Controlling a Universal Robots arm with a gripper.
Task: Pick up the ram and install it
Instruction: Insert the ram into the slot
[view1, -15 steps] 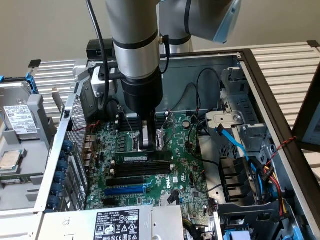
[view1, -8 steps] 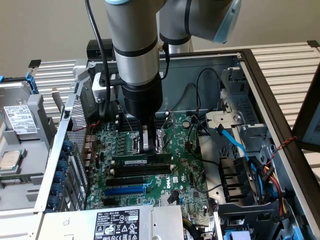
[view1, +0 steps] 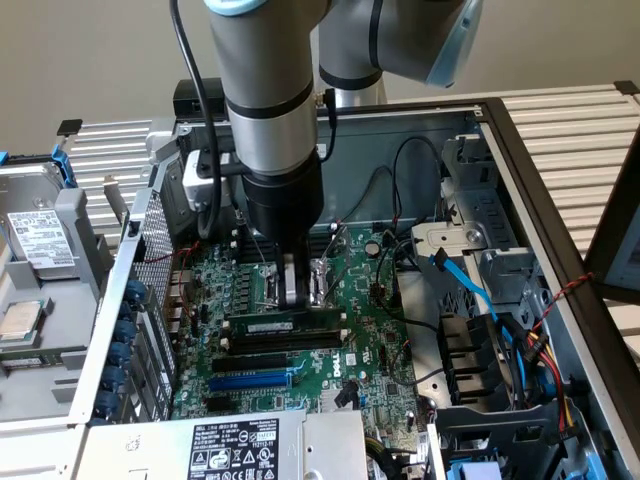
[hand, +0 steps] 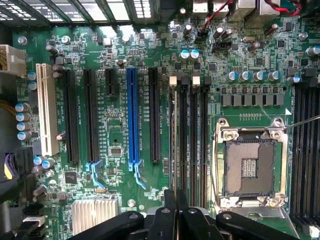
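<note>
Open computer case (view1: 530, 170), motherboard (view1: 320, 395) exposed: ram (view1: 285, 326) stands slotted upright (latching unclear); gripper (view1: 298, 292) sits at its top edge, fingers (hand: 169, 215) closed on it.

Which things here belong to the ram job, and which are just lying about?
Job:
- ram, upright along the memory slots
- gripper, shut, holding the ram

Lying about:
- blue slot
- CPU socket
- heatsink
- hard drive
- blue cable
</note>
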